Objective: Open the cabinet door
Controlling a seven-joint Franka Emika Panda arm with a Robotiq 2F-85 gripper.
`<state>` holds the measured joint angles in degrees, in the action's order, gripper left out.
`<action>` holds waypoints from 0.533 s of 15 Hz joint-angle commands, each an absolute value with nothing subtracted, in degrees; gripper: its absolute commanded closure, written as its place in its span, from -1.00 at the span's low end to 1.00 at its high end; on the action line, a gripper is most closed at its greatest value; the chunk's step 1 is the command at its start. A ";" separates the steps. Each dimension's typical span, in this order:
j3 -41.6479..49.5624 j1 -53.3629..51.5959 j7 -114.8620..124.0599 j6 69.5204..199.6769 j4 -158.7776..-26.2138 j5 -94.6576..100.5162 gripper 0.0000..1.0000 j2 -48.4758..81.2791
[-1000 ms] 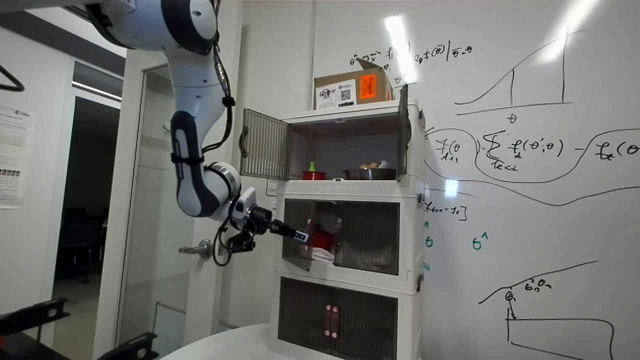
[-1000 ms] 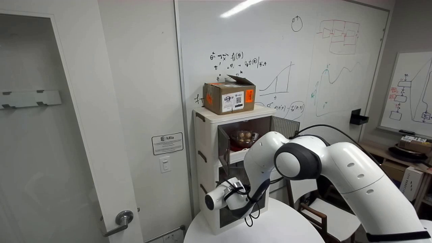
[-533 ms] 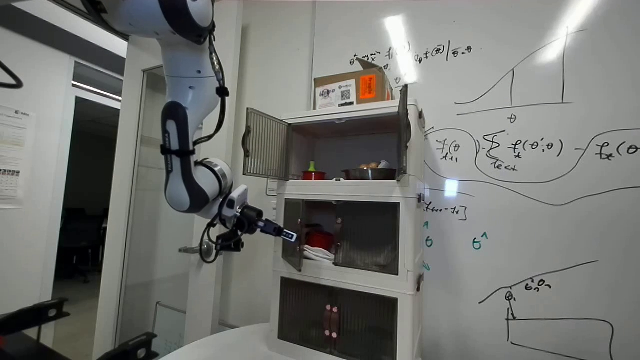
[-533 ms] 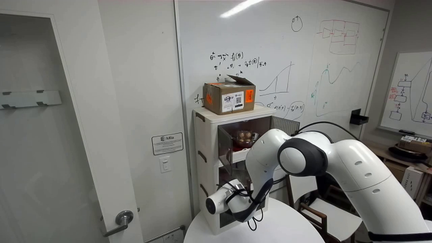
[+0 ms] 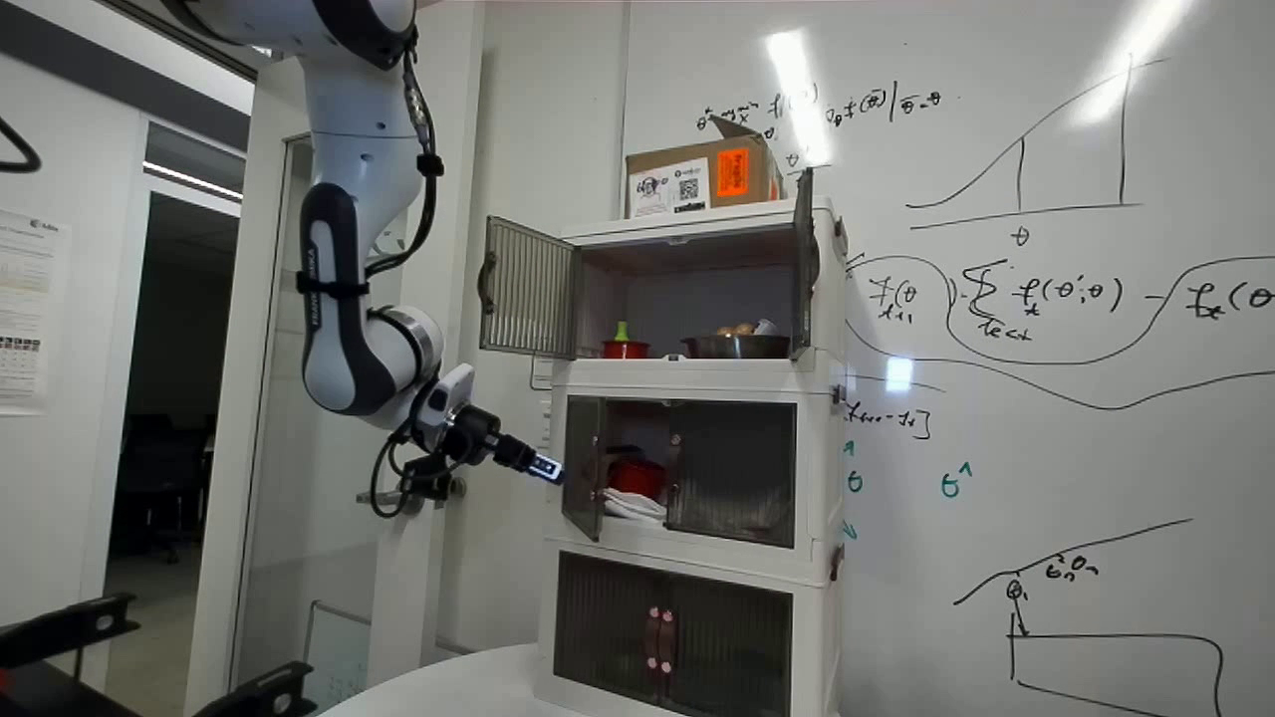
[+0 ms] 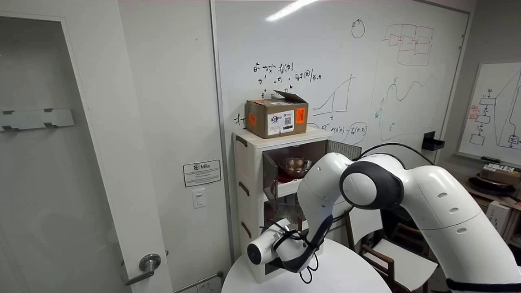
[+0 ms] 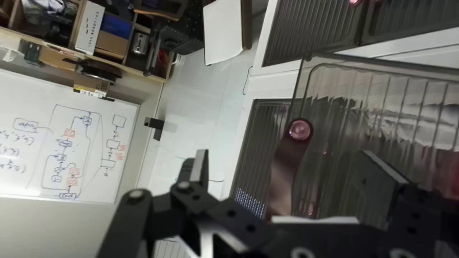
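though see-through, the cabinet door point(image 7: 369, 118) grey-brown, ribbed, open

Arm point(image 6: 366, 191) stood arched, forearm point(image 5: 334, 244) steep, gripper point(image 5: 553, 470) tipped slightly downward, its two fingers point(image 7: 198, 167) spread well apart.

Cabinet point(image 5: 687, 376) in every view, wrist's closest
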<state>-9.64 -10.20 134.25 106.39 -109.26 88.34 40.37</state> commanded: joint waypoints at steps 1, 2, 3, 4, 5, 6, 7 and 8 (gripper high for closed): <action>-11.57 -8.38 125.93 113.70 -115.77 86.94 -1.00 33.99; -11.80 -7.99 123.31 115.67 -117.10 86.43 -1.00 32.63; -12.00 -7.52 120.46 117.52 -118.96 85.69 -1.00 30.73; -12.10 -7.05 117.76 119.54 -120.79 85.14 -1.00 28.86; -12.06 -6.61 114.81 121.58 -122.61 84.56 -1.00 26.96; -12.00 -5.95 111.98 124.14 -125.01 84.03 -1.00 24.38; -11.90 -5.15 109.79 127.62 -127.33 83.97 -1.00 21.76; -11.89 -4.27 108.01 131.47 -129.77 83.70 -1.00 18.79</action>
